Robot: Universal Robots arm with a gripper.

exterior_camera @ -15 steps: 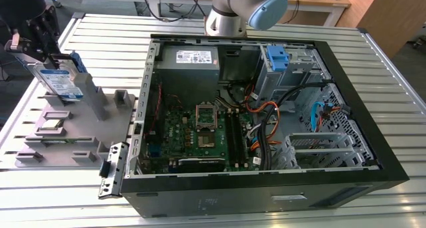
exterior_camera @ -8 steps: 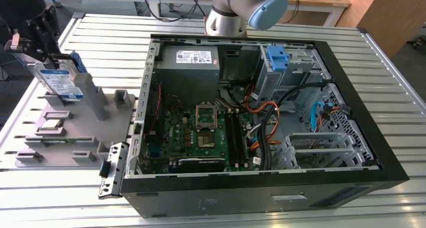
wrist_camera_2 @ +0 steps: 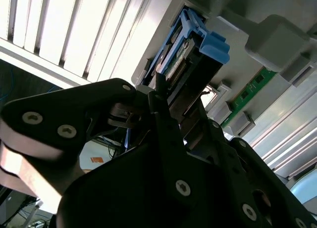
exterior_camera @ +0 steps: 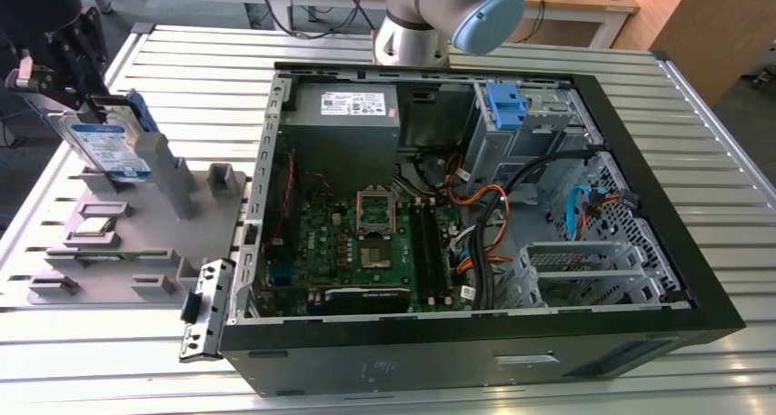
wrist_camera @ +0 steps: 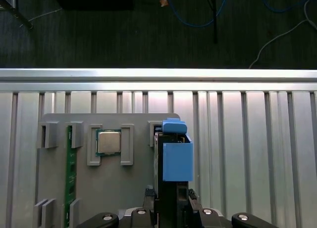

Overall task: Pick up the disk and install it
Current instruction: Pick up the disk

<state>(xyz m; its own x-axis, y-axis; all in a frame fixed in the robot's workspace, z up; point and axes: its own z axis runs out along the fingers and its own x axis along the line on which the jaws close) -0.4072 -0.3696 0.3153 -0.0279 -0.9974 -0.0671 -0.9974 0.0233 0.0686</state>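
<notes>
Exterior view: slatted metal worktop (exterior_camera: 715, 161) carrying an open computer case (exterior_camera: 679, 288), laid on its side across the middle, motherboard (exterior_camera: 363, 242) and cables exposed. Beside the case, toward the worktop edge on the exterior view's left, a grey fixture tray (exterior_camera: 145, 242) with upright posts and slots. Standing on end in that tray, tilted a little, the disk (exterior_camera: 112, 141): silver body, white-and-blue label, blue plastic carrier along its sides. Set on the disk's upper end, the dark end effector (exterior_camera: 75, 95). In the second wrist view, seen from close behind the black fingers (wrist_camera_2: 158, 107), one on each side of the disk, jaws narrowed to its thickness and apparently clamped on it. In the first wrist view, looking straight down onto the disk's blue end, with the lower end resting in or just above its tray slot, hard to tell which; alongside in the tray, a processor chip (wrist_camera: 108, 142) and a green memory stick (wrist_camera: 71, 173). Inside the case, near its far corner, a lone blue bracket (exterior_camera: 502, 104) at the drive cage, well apart from the disk. Progress, as a judgement: grasp made, lift barely begun or not begun, carrying across and seating in the case not yet done.
</notes>
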